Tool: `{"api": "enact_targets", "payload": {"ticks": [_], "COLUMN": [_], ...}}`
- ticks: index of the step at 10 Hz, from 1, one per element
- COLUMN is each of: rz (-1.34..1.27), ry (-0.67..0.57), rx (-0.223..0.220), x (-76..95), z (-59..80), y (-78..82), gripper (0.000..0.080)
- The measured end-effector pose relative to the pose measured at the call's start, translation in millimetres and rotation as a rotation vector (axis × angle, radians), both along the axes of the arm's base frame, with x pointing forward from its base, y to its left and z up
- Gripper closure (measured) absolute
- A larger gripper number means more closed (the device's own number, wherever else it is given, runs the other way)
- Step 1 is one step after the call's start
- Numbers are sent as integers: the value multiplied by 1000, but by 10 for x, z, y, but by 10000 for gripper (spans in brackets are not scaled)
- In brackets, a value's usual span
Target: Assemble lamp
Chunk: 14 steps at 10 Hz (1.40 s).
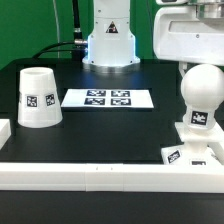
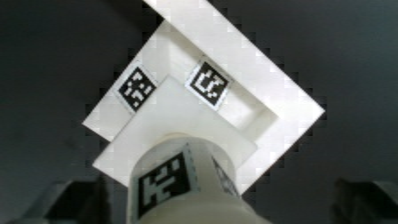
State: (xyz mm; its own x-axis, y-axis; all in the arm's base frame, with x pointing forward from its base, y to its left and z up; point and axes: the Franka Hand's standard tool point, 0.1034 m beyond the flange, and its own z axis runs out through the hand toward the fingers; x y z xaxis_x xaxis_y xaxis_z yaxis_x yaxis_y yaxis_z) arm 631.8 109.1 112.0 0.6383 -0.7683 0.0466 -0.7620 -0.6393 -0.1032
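Note:
The white bulb (image 1: 200, 92) stands upright with its stem in the flat square base (image 1: 190, 152) at the exterior view's right, tags showing on both. My gripper (image 1: 197, 58) hangs just above the bulb's round head. In the wrist view the bulb (image 2: 187, 185) fills the foreground over the base (image 2: 178, 85). My gripper (image 2: 222, 208) is open, its dark fingers (image 2: 80, 205) standing apart from the bulb on either side. The tapered shade (image 1: 38, 97) stands on its wide mouth at the exterior view's left, far from the gripper.
The marker board (image 1: 108, 98) lies flat at mid-table. A long white border rail (image 1: 100, 172) runs along the front edge, with a short piece (image 1: 5, 135) at the left. The arm's white pedestal (image 1: 108, 40) stands at the back.

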Motion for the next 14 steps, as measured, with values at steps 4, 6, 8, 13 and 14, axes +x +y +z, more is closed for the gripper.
{"api": "enact_targets", "payload": {"ticks": [4,6,8,13,14], "rz": [287,546,687,1154,1258], "ry": [23,11,7,5,5], "rx": [-33,-58,-72,-142,-159], "x": [-57,-37,-38,-27,-14], "z": [22,52,42,36,45], "y": [-7,-50,-51,-110,-130], "gripper": [101,101,101,101,101]}}
